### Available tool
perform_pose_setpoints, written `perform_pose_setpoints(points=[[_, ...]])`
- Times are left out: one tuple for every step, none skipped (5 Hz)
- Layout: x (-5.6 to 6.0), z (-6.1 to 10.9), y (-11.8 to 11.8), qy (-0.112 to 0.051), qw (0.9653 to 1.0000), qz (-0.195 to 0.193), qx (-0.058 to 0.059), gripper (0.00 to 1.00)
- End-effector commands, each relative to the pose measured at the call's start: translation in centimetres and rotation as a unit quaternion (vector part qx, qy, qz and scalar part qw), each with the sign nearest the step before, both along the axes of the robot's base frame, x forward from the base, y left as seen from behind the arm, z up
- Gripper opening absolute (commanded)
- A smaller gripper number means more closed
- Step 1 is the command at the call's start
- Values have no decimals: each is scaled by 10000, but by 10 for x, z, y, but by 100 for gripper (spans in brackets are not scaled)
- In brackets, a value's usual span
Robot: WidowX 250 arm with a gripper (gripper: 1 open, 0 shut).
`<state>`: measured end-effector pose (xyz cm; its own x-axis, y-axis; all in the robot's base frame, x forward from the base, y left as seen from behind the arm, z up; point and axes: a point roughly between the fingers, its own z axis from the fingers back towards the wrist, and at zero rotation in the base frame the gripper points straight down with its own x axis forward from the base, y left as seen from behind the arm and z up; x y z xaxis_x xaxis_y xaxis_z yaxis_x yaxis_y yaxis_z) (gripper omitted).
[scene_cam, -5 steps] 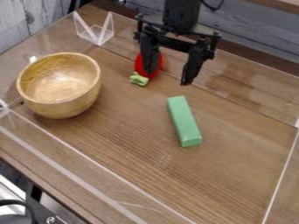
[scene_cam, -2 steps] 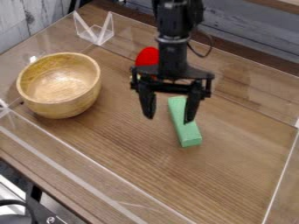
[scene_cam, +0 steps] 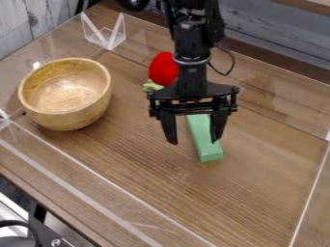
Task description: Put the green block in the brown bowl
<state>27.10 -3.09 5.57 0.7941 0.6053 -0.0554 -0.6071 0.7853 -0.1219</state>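
Looks down from above on a brown wooden worktop [scene_cam: 129, 169]. Reaches in from the top edge, right of the middle, with a black robot arm [scene_cam: 192, 48], ending in a black pincer [scene_cam: 194, 138]. Holds the pincer wide open, with one fingertip toward the left and the other toward the right, and nothing gripped between them. Has the green block [scene_cam: 206, 148] lying flat on the worktop, right of the middle, outside the bowl [scene_cam: 62, 95]. Runs lengthwise from under the pincer toward the bottom of the view, tilted slightly, with the upper part partly hidden by the pincer. Cannot tell from this view whether touched by a fingertip.

Places the bowl, round, light brown and thick-walled, at the left, well apart from the block and the pincer. Shows a red object [scene_cam: 162, 68] behind the pincer, just left of the arm, with a small light-green piece [scene_cam: 151, 87] at the lower left side. Includes a clear, angular item [scene_cam: 103, 33] toward the upper left, and black cables [scene_cam: 31, 228] in the lower left corner.
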Motion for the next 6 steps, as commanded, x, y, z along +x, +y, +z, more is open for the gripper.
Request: perform_pose_setpoints(points=[[11, 7, 2, -303, 9974, 654, -7, 100], [9, 1, 1, -314, 9994, 108, 11, 100], [7, -5, 0, -332, 9987, -383, 30, 100], [13, -6, -5, -360, 9993, -47, 72, 100], [18, -6, -11, -397, 9990, 193, 102, 100], [19, -11, -18, -411, 9981, 450, 137, 0]])
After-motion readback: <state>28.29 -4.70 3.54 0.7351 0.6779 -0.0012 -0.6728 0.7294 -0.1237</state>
